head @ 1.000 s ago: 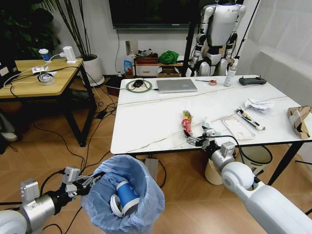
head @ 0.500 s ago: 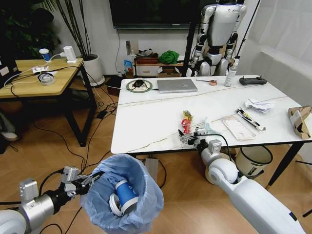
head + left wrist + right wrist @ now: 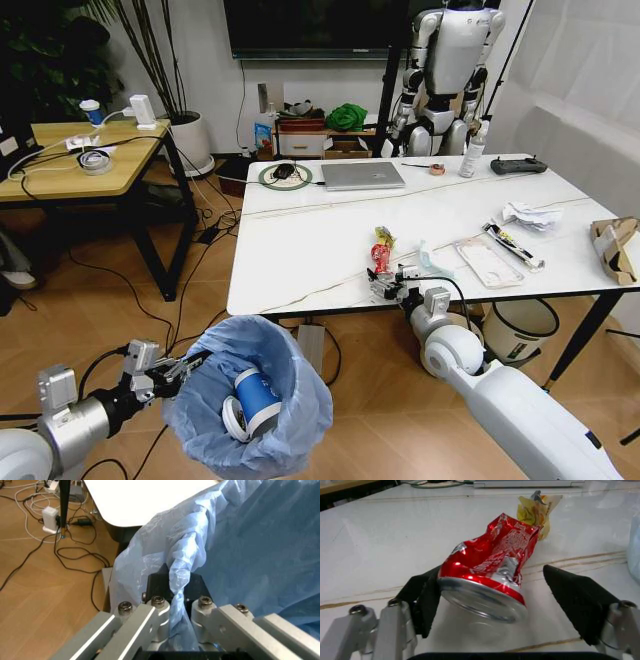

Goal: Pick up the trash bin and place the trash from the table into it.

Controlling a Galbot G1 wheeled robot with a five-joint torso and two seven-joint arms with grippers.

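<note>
The trash bin (image 3: pixel 250 395), lined with a crinkled light-blue bag, hangs low at the left, off the table (image 3: pixel 300 240). My left gripper (image 3: pixel 185 368) is shut on its bagged rim (image 3: pixel 182 566). A blue-banded cup (image 3: pixel 262 398) and a white lid (image 3: pixel 233 420) lie inside. My right gripper (image 3: pixel 385 285) rests on the table's near edge, open, with a crushed shiny red can (image 3: pixel 490 573) between its fingers (image 3: pixel 427 596). A yellow wrapper (image 3: pixel 536 510) lies just beyond it. A pale-blue mask (image 3: pixel 430 258), crumpled paper (image 3: pixel 530 215) and torn cardboard box (image 3: pixel 615 245) lie farther right.
A grey laptop (image 3: pixel 362 175), a spray bottle (image 3: pixel 473 150) and a black controller (image 3: pixel 518 165) sit at the table's far side. A cream bin (image 3: pixel 520 325) stands under the table's right end. A wooden table (image 3: pixel 80 160) is at the left, with cables on the floor between.
My right gripper has slid left along the table's near edge, up to the red can. The bin in my left gripper has barely moved.
</note>
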